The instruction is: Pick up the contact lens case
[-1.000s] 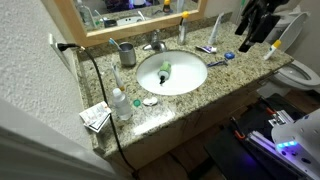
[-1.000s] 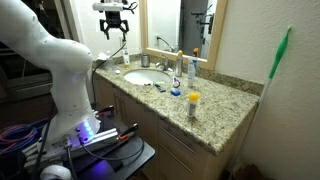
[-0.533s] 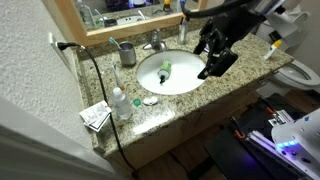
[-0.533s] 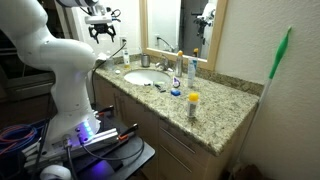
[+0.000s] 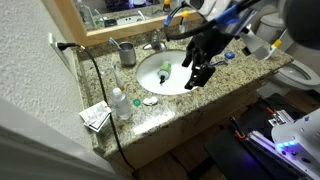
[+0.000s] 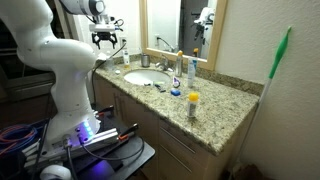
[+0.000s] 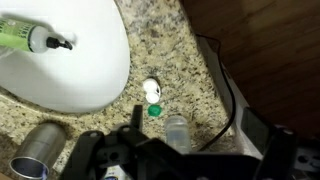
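My gripper (image 5: 197,78) hangs above the sink (image 5: 148,78) with its fingers spread wide, holding nothing and touching nothing. The contact lens case (image 5: 150,100) lies on the speckled counter (image 7: 175,55) just outside the sink's rim, near the clear bottle (image 5: 120,103); it is well apart from my fingertips; in the wrist view the case (image 7: 152,91) sits between the basin and that bottle (image 7: 177,130).

Three cameras around one bathroom sink.

An exterior view looks steeply down from high up at the wall end of the counter (image 5: 165,108) onto the sink (image 5: 160,80). An exterior view farther off and lower sights along the counter (image 6: 215,115) toward the sink (image 6: 145,78). The wrist view looks straight down, close, past the gripper (image 7: 150,140). All three share the sink rim and the counter beside it.
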### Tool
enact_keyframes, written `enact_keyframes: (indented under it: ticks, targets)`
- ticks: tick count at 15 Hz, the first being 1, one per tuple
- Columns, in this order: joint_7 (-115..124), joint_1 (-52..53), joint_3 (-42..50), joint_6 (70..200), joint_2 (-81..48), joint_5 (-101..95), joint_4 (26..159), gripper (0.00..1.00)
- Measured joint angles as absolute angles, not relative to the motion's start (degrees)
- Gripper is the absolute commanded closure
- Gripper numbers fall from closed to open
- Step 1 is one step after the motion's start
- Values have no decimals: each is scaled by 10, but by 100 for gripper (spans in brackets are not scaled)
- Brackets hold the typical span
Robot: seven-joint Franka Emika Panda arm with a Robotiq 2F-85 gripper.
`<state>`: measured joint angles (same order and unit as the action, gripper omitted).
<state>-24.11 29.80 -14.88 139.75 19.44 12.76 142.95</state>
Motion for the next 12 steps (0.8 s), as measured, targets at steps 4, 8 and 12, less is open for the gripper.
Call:
enact_keyframes:
  ticks: [4, 8, 12]
  targets:
    - [-259, 304, -161, 1527, 46, 151, 1374, 0]
    - [-256, 304, -171, 1545, -32, 151, 1316, 0]
    - [-198, 285, -188, 1550, -48, 106, 1314, 0]
